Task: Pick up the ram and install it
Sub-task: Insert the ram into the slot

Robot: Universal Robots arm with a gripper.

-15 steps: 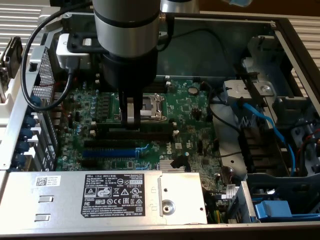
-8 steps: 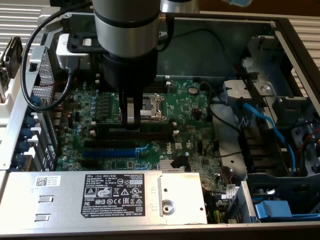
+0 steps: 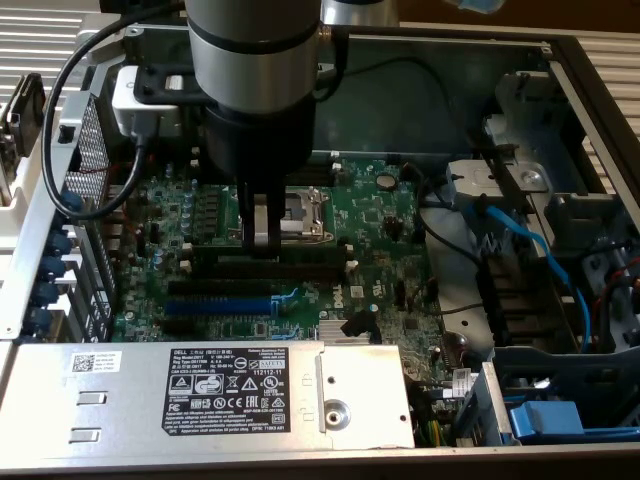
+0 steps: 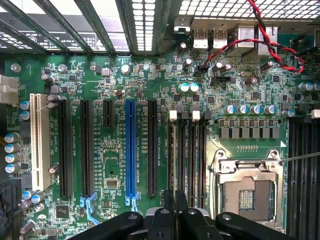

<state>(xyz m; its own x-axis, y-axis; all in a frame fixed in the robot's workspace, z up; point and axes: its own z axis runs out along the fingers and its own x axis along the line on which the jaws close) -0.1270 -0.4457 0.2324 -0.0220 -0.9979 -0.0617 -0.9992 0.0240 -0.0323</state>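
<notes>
We are installing: our gripper [image 3: 262,238], jaws narrow, seems to pinch the ram [image 3: 305,247] over its slot [image 3: 300,266]. Seating calls for straight, even pressure.

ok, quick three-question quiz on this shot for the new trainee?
1. True or false: the blue cable lies at the exterior view's left of the board.
2. The gripper is nearest to: A the labelled metal box, B the memory slots beside the processor socket, C the blue cable.
3. In the wrist view, what colour is the long slot with black slots on both sides?
Key: 1 false; 2 B; 3 blue.
</notes>
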